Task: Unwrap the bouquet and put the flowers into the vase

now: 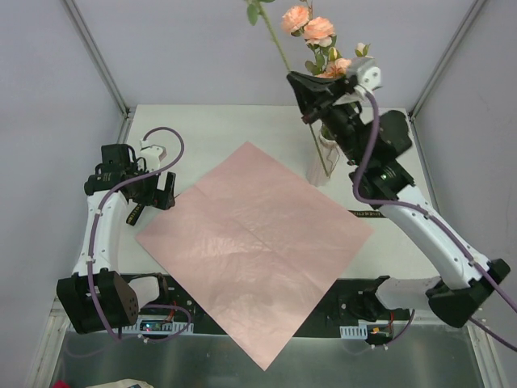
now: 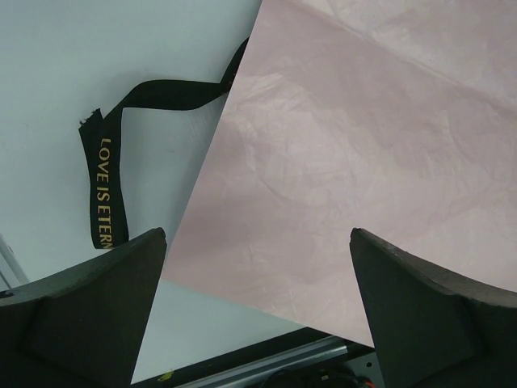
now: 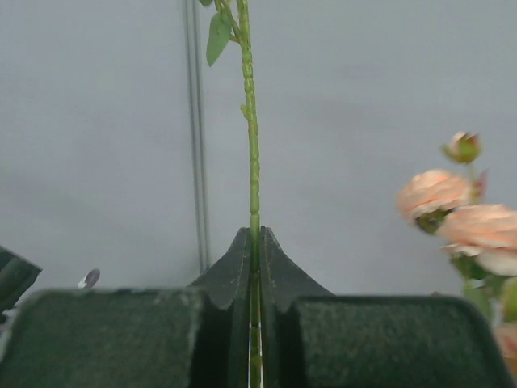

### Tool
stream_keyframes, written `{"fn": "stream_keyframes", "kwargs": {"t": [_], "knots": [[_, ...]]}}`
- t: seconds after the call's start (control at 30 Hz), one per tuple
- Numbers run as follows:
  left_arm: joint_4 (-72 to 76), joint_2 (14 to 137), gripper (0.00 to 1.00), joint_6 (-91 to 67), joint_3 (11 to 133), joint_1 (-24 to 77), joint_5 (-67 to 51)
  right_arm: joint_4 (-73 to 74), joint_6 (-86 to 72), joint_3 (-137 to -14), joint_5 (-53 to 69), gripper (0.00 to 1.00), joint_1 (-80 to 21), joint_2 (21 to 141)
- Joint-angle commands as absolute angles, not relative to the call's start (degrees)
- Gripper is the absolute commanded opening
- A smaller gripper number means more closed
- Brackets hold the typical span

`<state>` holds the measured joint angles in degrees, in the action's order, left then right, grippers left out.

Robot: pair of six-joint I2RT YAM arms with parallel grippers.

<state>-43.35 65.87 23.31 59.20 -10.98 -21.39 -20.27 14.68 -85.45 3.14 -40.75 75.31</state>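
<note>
The right tool (image 3: 254, 242) is clamped on one thin green stem (image 3: 252, 145) of the flowers (image 1: 319, 31), holding it upright over the vase (image 1: 318, 168) at the far right of the table (image 1: 202, 129). Whether the stem's lower end sits inside the neck cannot be told. Risk: a sideways pull on the stem could tip the slim vase, and the thin stem could pivot or slip in the grip. The left tool (image 2: 257, 238) stands apart, holding nothing, over the left corner of the paper sheet (image 2: 363, 145). The black ribbon (image 2: 109, 186) beside that corner reads "LOVE IS ETERN", the rest hidden
</note>
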Motion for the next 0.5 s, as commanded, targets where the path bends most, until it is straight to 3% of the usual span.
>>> {"fn": "stream_keyframes", "kwargs": {"t": [0.0,0.17,0.47], "knots": [[-44.30,66.18,0.97,22.94,60.82,-11.78,-20.57,-41.99,20.56,-77.46,-3.94,0.01,-38.24,67.52],[-44.30,66.88,0.97,22.94,62.22,-11.69,-20.74,-52.98,24.60,-70.58,-10.62,0.01,-36.04,63.37],[-44.74,67.24,0.98,23.82,64.42,-11.69,-20.48,-72.12,24.70,-69.34,-9.94,0.01,-28.75,72.05]]}}
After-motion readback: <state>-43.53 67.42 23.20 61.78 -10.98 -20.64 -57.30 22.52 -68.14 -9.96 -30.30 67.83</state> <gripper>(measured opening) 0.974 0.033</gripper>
